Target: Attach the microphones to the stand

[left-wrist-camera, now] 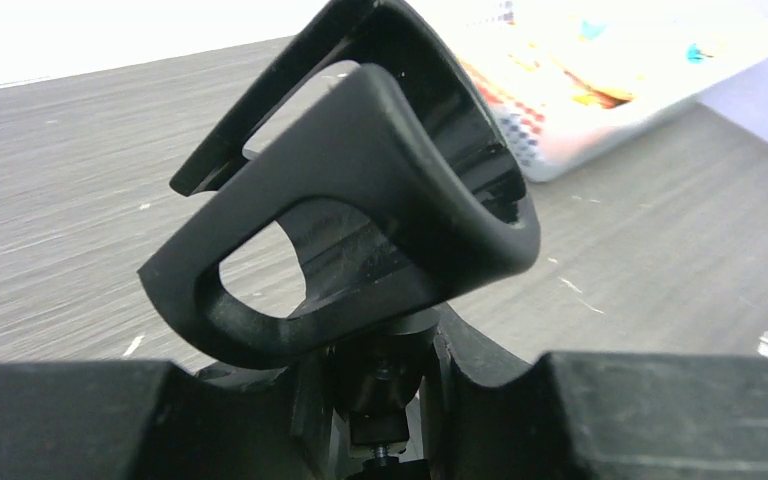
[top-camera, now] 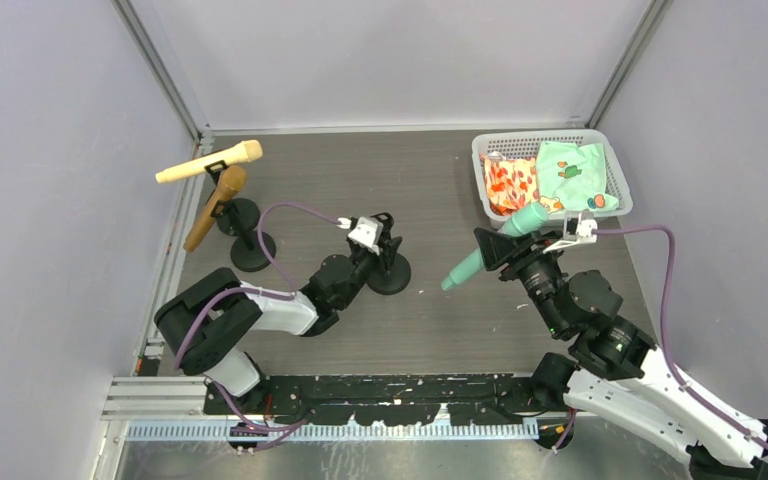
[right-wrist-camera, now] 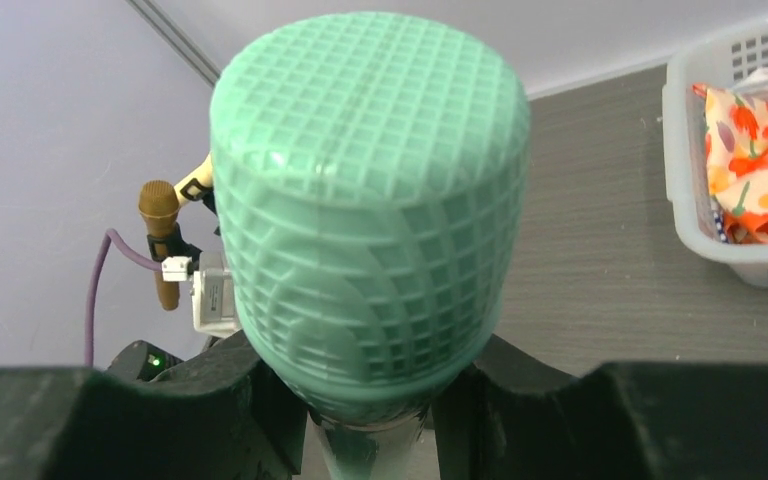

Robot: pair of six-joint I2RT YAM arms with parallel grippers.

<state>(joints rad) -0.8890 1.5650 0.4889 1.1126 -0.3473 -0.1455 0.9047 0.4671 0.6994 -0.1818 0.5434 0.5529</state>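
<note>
You are working on a dark wood-grain table (top-camera: 430,180) with grey walls on 3 sides. Your right gripper (top-camera: 505,250) is pinching the mint-green microphone (top-camera: 465,268), and your left gripper (top-camera: 378,243) is clamping the middle stand (top-camera: 390,275), with bare table lying between them. Far left, the cream-yellow microphone (top-camera: 210,163) and golden-brown microphone (top-camera: 215,205) are sitting in 2 far stands (top-camera: 252,252). The basket (top-camera: 600,150) is hugging the far-right corner.

The mint-green microphone (right-wrist-camera: 370,200) wears a grid pattern. At ten o'clock stand the cream-yellow microphone (top-camera: 190,169) and golden-brown microphone (top-camera: 215,208). The white mesh basket (top-camera: 540,138) holds an orange-flowered cloth (top-camera: 510,183).
</note>
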